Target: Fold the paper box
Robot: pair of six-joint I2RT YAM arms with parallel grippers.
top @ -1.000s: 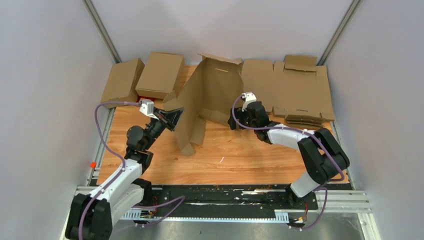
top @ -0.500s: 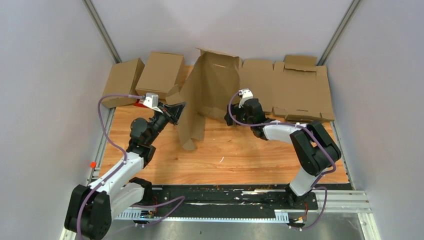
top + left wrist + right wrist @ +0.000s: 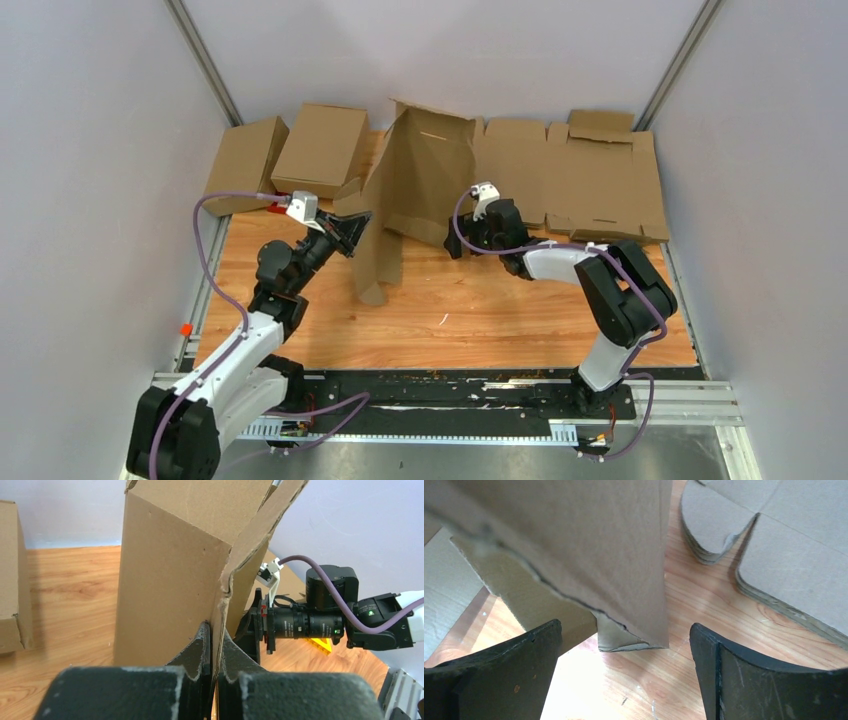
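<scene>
L gripper (image 3: 212, 632) pinches a flap edge of the paper box (image 3: 420, 180), jaws nearly closed on the cardboard, prob. to hold the half-open piece upright while the other arm works. L arm reaches from the table's (image 3: 480, 310) near-left corner, forearm angled toward the far edge. R gripper (image 3: 624, 630) gapes wide, gripping nothing; a lower box corner sits between its jaws, untouched. R arm bends low, wrist pointing left. Box stands mid-table by the far edge, betw. 2 folded boxes (image 3: 320, 150) at far left and flat sheets (image 3: 600, 185) at the far-right corner.
</scene>
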